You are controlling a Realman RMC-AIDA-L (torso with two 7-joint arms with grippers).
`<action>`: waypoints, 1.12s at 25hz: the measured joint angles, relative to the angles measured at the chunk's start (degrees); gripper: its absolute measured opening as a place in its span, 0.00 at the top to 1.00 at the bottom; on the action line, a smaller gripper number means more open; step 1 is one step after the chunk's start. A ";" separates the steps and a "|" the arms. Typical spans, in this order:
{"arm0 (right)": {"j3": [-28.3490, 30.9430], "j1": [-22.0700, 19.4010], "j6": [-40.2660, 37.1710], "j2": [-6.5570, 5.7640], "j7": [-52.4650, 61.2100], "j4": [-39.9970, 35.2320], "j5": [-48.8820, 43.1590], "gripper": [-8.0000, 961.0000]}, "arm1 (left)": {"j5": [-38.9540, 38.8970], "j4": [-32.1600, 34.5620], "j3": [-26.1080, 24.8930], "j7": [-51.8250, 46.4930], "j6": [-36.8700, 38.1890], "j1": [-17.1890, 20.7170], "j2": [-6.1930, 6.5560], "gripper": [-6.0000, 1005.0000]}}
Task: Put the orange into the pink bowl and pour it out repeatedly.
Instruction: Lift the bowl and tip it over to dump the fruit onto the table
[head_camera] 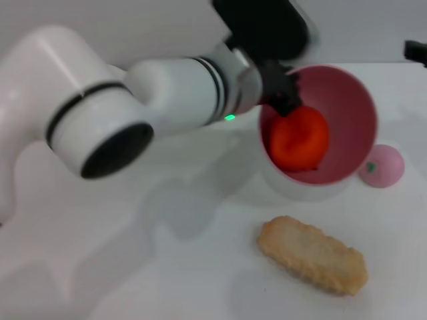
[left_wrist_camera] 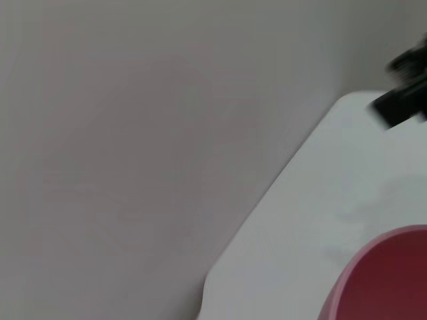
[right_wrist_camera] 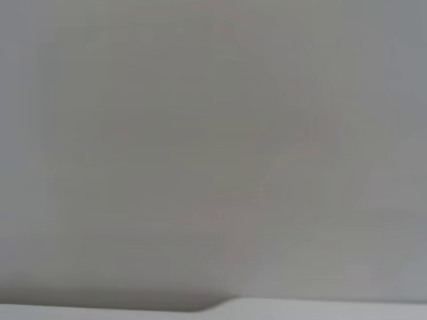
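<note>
The pink bowl (head_camera: 347, 113) is tilted with its mouth toward me, held up above the white table. The orange (head_camera: 299, 139) lies inside it against the lower wall. My left gripper (head_camera: 283, 100) reaches in from the left and is shut on the bowl's left rim. Part of the bowl's rim shows in the left wrist view (left_wrist_camera: 393, 280). My right gripper (head_camera: 416, 51) is moving at the far right edge of the table, and it shows as a dark shape in the left wrist view (left_wrist_camera: 403, 93).
A pink ball with a green mark (head_camera: 381, 165) lies just right of the bowl. A long beige bread-like piece (head_camera: 313, 255) lies in front of the bowl. My white left arm (head_camera: 133, 107) spans the left half of the view. A grey wall stands behind the table.
</note>
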 joint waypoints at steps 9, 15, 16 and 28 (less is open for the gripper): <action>0.25 -0.92 0.54 -0.02 -0.13 2.78 0.07 0.36 | 13.98 -7.89 9.01 13.32 23.53 0.23 -0.35 0.95; 0.30 -1.11 1.60 0.03 -0.13 2.70 0.11 0.36 | 21.94 -10.75 9.50 13.38 29.50 0.54 -0.35 0.95; 0.45 -1.17 1.90 0.03 -0.13 2.57 0.11 0.36 | 25.50 -12.17 8.92 13.40 32.04 0.75 -0.34 0.95; 1.20 -1.62 2.25 0.02 0.38 2.38 -0.29 0.36 | 27.74 -12.72 7.85 12.19 31.85 0.94 -0.35 0.95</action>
